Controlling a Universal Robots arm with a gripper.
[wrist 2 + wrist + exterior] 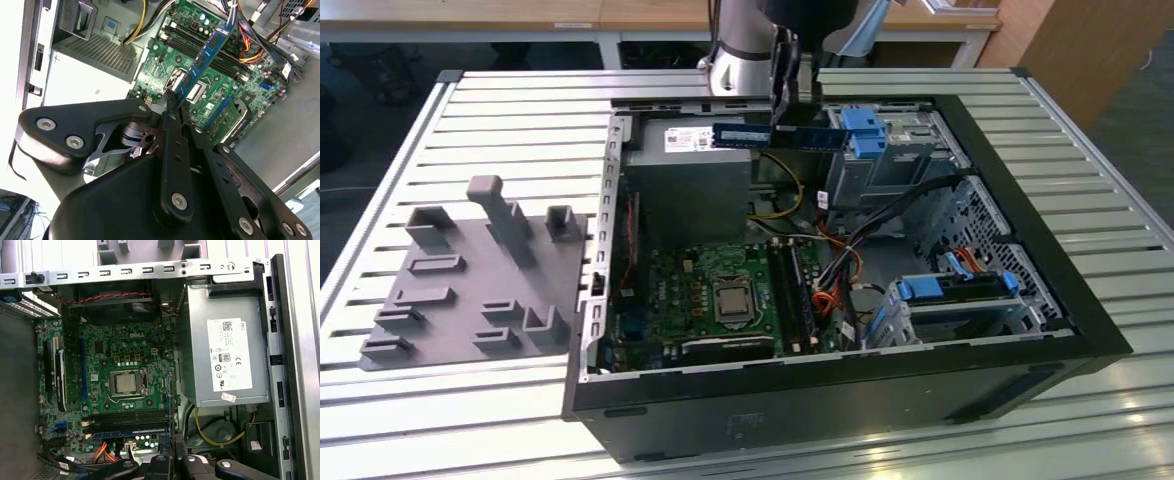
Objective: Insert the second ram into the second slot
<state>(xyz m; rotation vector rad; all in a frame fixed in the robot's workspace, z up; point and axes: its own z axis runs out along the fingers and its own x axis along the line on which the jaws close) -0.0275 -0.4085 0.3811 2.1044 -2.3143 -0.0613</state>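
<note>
Blue and slim, the second ram hangs in the air, pinched between the closed fingers of the end effector, which comes down from the top of the exterior view. The stick lies level, its long side running across that view, with a pale label on its face. It is held over the far end of the open computer case, above the grey power supply and beside a blue drive-bay clip.

In the second wrist view the end effector grips the ram, which stretches away over the green motherboard without touching it. The long black memory slots sit well below the stick (the ram is not yet seated).

The case lies on its side on a slatted metal worktop. A grey moulded fixture rests on the worktop at the exterior view's left.
</note>
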